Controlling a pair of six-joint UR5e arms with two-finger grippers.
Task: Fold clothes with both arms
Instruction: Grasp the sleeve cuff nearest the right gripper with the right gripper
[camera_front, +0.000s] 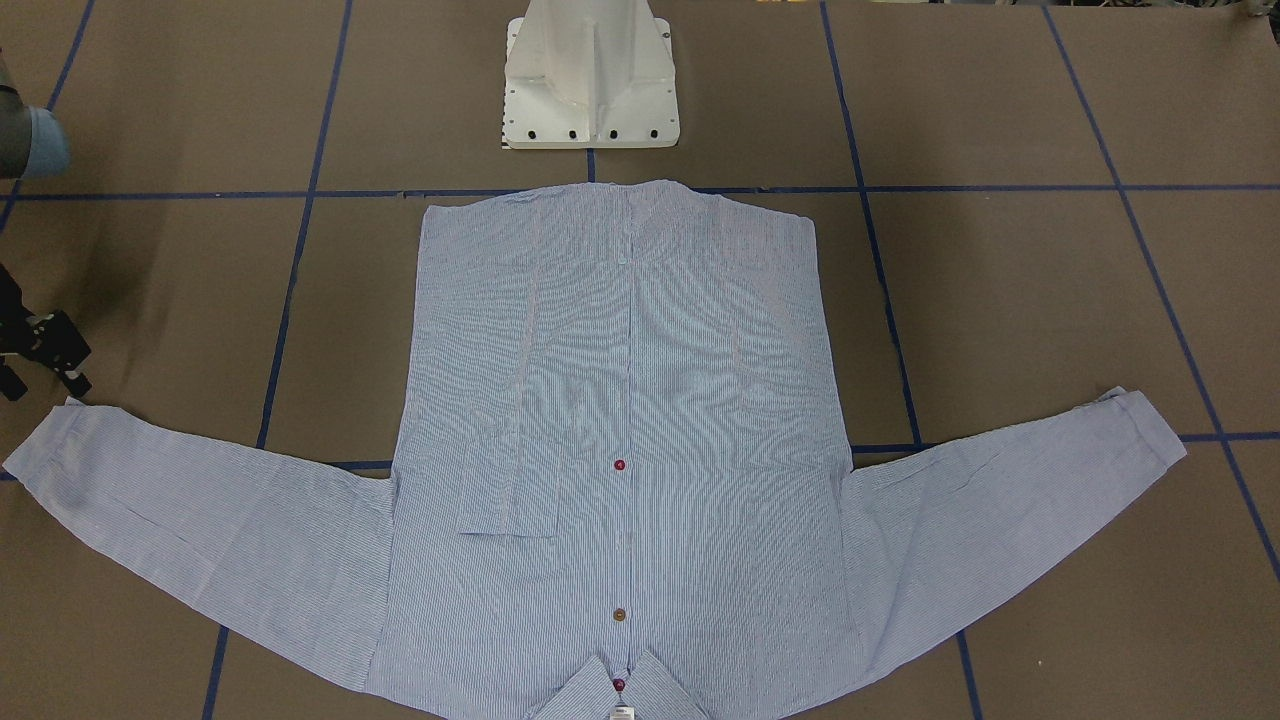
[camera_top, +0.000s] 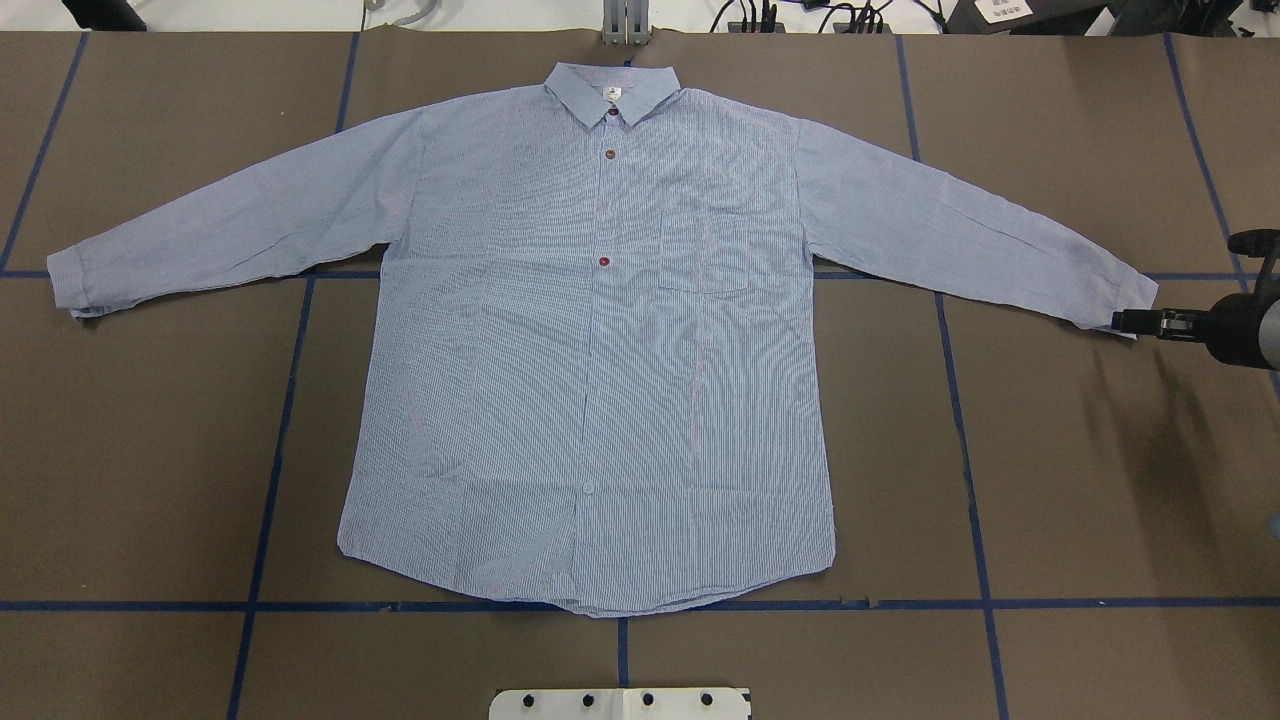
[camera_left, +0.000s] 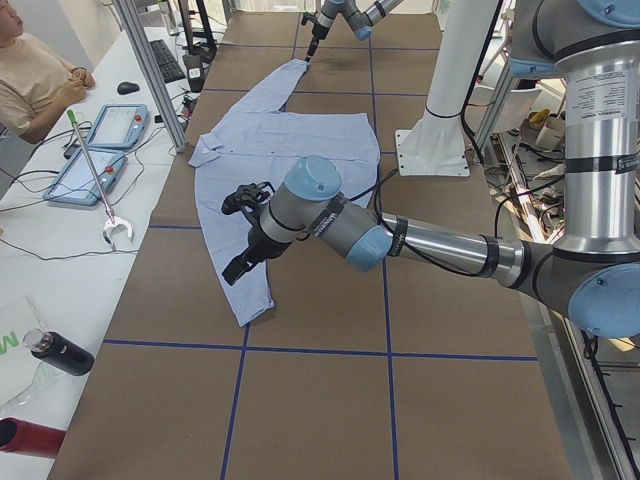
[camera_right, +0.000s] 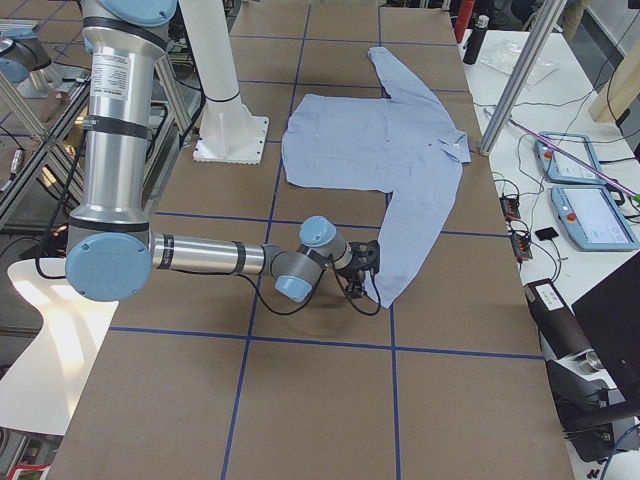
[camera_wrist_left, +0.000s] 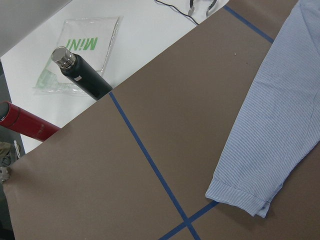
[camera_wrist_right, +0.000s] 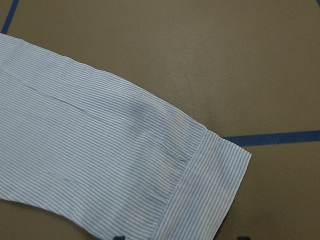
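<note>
The light blue striped shirt (camera_top: 590, 330) lies flat and face up on the brown table, buttoned, both sleeves spread wide; it also shows in the front view (camera_front: 620, 400). My right gripper (camera_top: 1125, 322) is low at the end of one sleeve, right by its cuff (camera_wrist_right: 210, 190), and open with nothing in it; its fingertips (camera_wrist_right: 118, 238) just show at the bottom edge of the right wrist view. It also shows in the front view (camera_front: 45, 385). My left gripper (camera_left: 240, 232) hangs above the table near the other cuff (camera_wrist_left: 240, 195); I cannot tell if it is open.
The white pedestal base (camera_front: 590, 80) stands at the robot's side of the table, just beyond the shirt's hem. A black bottle (camera_wrist_left: 82, 77) and a red bottle (camera_wrist_left: 25, 125) stand on a white side table. An operator (camera_left: 30, 70) sits beside teach pendants (camera_left: 115, 125).
</note>
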